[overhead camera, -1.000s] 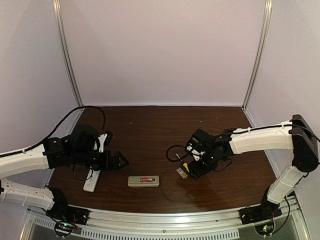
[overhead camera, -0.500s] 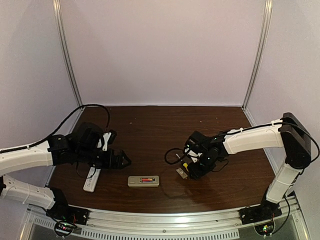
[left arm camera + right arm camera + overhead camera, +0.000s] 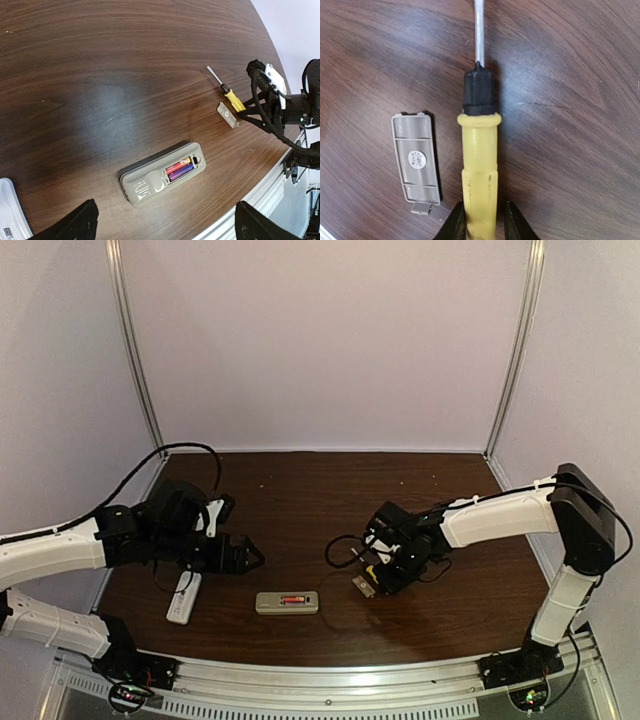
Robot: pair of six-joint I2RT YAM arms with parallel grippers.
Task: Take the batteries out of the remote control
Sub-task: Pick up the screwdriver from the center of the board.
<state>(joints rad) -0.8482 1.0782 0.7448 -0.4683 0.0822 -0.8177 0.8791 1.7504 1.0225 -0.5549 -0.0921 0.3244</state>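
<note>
The right gripper (image 3: 484,221) is seen closing about the butt of the yellow-handled screwdriver (image 3: 479,150), with a gap still left between the handle and the right-hand finger. The left gripper (image 3: 169,224) is spread wide with nothing held, poised above the table near the grey remote (image 3: 162,174). The batteries (image 3: 179,168) are lodged in the remote's open bay (only red, orange and purple slivers can be made out). Prying is judged to be the step in hand: the tool must be lifted and carried across, and its blade worked under a cell end. The cover plate (image 3: 416,164) lies just beside the handle and might be dragged. A white remote (image 3: 183,598) lies beneath the left arm.
</note>
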